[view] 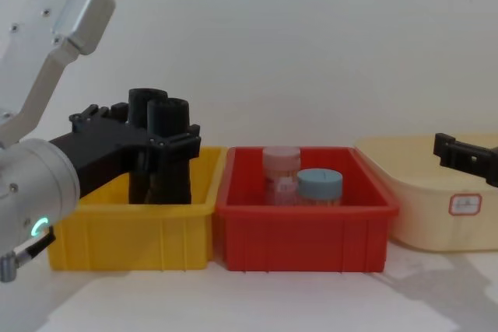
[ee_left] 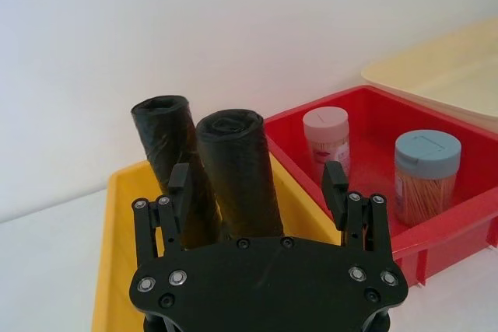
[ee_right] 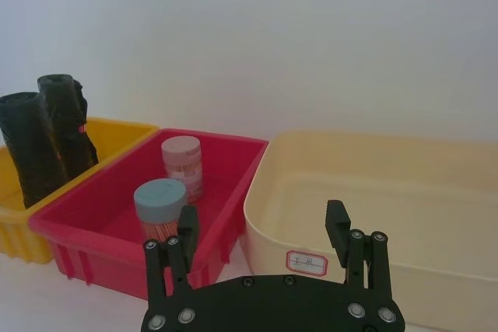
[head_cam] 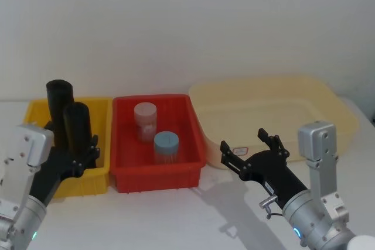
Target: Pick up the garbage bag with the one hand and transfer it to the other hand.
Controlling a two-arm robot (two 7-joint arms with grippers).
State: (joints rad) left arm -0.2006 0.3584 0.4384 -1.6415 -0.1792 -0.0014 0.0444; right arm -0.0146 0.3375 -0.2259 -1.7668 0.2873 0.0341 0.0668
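Spread wide, the left gripper (ee_left: 257, 184) reaches into the yellow bin (head_cam: 98, 181) at the table's (head_cam: 176, 221) left side. Its two fingers straddle the garbage bag (ee_left: 237, 165), the nearer of two black rolls standing upright there. In the left wrist view one finger sits in front of the rear roll and the other stands clear of the bag's far side, so nothing is pinched. The second roll (head_cam: 59, 99) stands just behind the first, touching or nearly touching it. Both rise well above the bin's wall. Next to the yellow bin, the red bin (head_cam: 158, 181) holds a pink-lidded jar (head_cam: 145, 120) and a blue-lidded jar (head_cam: 166, 146), both upright. The right gripper (head_cam: 246, 143) hovers above the table with its fingers also parted and empty, near the front wall of the cream tub (head_cam: 328, 100), well apart from the bag.
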